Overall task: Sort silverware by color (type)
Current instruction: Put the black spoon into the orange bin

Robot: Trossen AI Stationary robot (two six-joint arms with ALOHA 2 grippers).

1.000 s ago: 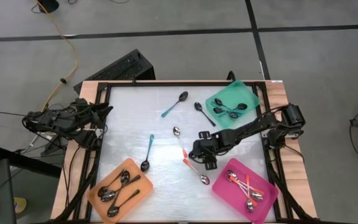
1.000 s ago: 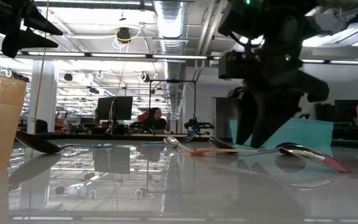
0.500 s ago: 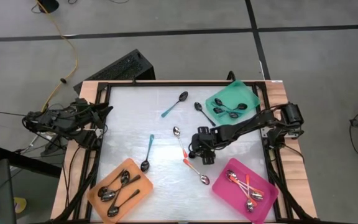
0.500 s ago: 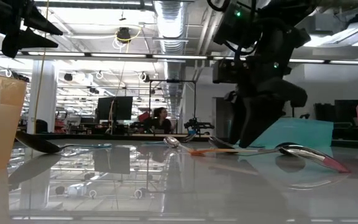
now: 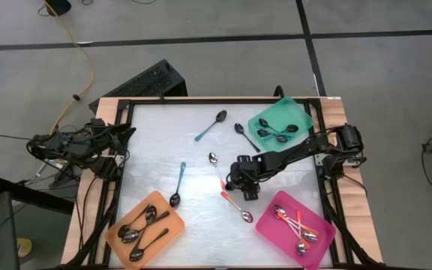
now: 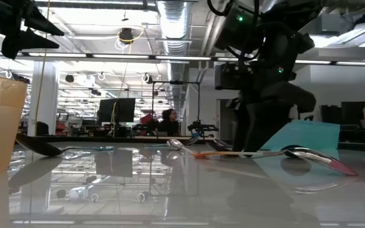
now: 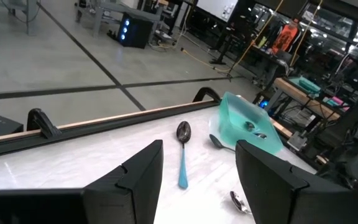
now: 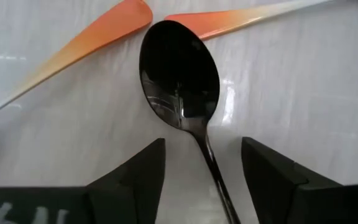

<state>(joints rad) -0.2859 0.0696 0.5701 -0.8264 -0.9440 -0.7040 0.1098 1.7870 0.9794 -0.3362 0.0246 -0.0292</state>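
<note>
While apart, right fingers (image 8: 142,180) astride dark spoon (image 8: 180,74)

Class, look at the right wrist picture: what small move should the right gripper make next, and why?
Probably close the right gripper on the dark shiny metal spoon. Its thin handle runs between the open jaws, with a gap on each side, so nothing is gripped yet. Two orange spoon handles lie just past the bowl, so a straight squeeze should avoid them. The left gripper waits at the table's left edge.
</note>
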